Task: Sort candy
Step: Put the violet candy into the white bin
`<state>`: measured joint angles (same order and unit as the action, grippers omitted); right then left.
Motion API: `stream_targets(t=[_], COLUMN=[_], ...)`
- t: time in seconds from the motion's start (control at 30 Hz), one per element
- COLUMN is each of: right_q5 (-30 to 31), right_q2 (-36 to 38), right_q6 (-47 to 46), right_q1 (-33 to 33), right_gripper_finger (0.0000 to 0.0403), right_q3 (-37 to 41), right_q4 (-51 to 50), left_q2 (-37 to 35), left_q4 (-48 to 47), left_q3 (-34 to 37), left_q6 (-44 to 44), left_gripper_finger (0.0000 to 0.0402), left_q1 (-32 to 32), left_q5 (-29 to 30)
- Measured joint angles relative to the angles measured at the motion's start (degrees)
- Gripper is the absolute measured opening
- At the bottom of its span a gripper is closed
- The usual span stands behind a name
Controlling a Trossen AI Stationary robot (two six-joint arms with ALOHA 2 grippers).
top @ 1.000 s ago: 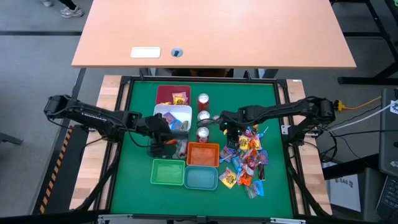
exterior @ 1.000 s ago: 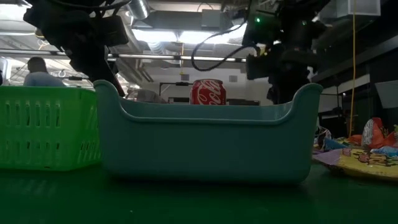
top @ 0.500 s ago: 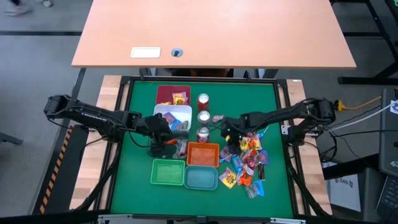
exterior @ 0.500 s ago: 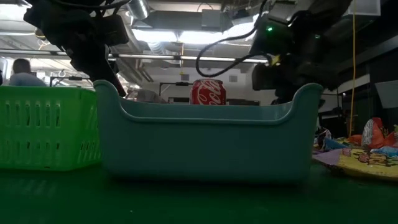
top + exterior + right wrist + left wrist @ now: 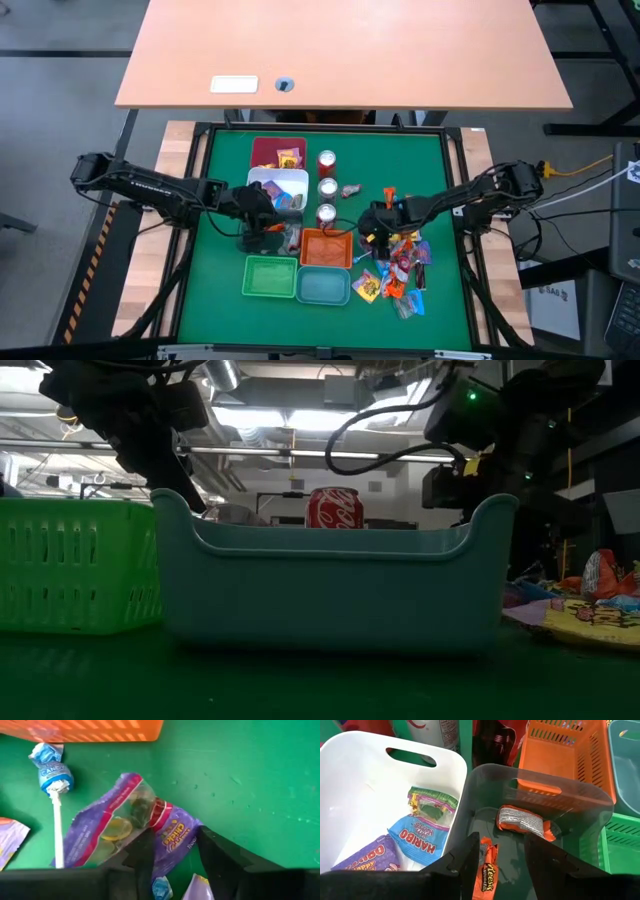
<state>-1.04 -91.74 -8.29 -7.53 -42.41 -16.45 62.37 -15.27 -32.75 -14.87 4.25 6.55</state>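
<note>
Beside the orange bin [image 5: 326, 247], the right gripper [image 5: 172, 851] hangs spread over a purple candy bag [image 5: 127, 827] on the green worktop [image 5: 240, 775]; its fingers may snag the blue lollipop [image 5: 52, 776] alongside. The left gripper [image 5: 497, 860] hovers released above the clear bin [image 5: 540, 795].

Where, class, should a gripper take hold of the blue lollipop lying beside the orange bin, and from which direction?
Grip the blue lollipop by its white stick, coming straight down from above. It lies flat on the green mat near the orange bin, and the bare stick probably offers a firmer hold than the crinkly wrapped head.
</note>
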Motion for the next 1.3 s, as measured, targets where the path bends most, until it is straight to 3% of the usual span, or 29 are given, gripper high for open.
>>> stream_targets(t=[0.33, 0.57, 0.8, 1.03, 1.3], right_q5=[0.0, -0.2, 0.2, 0.8, 9.4], right_q2=[0.0, -0.3, 0.0, 0.5, 1.3], right_q6=[0.0, 0.4, 3.0, 4.1, 4.3], right_q1=[0.0, 0.0, 0.0, 0.0, 0.0], right_gripper_finger=[0.0009, 0.0021, 0.0007, 0.0002, 0.0001], right_q3=[0.0, -2.2, -7.4, -12.6, -22.0], right_q4=[0.2, -1.8, -12.6, -21.3, -34.9], left_q2=[0.0, -0.1, -1.6, -8.3, -20.0], left_q4=[3.5, 9.6, 16.7, 15.5, 7.3], left_q3=[0.0, 0.0, 0.0, 0.0, -0.1], left_q6=[0.0, 1.0, 5.0, 10.4, 14.0], left_gripper_finger=[0.0144, 0.0144, 0.0144, 0.0144, 0.0144], left_q1=[0.0, 0.0, 0.0, 0.0, 0.0], left_q5=[1.6, 1.8, 1.8, 1.3, 1.7])
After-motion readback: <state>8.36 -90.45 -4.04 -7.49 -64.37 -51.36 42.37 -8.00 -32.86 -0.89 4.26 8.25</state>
